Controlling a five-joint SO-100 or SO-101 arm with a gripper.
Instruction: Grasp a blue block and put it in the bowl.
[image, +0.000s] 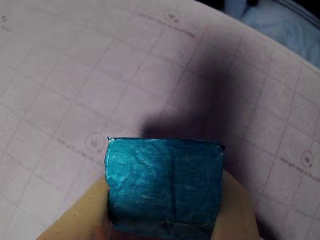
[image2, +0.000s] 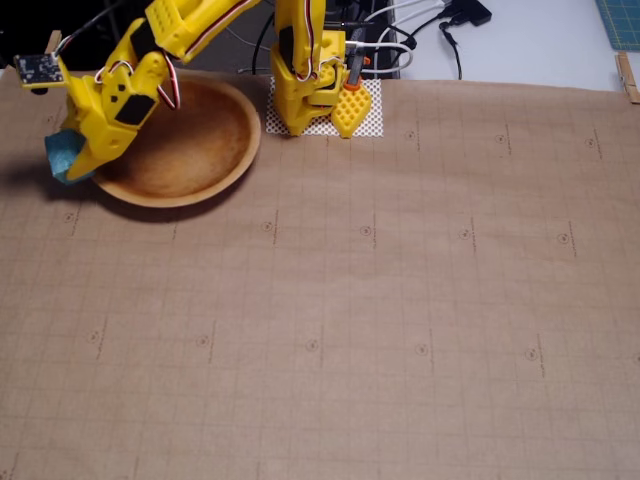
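Clamping the blue block (image2: 62, 153) between shut jaws, just left of the bowl (image2: 235, 155), bowl empty.

open gridded mat (image2: 400, 320), bowl (image2: 215, 150) beside arm base (image2: 305, 90) at back

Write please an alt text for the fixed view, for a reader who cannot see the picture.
A yellow robot arm's gripper holds a small blue block just outside the left rim of a wide wooden bowl. The bowl sits at the far left of a table covered by a brown grid mat.
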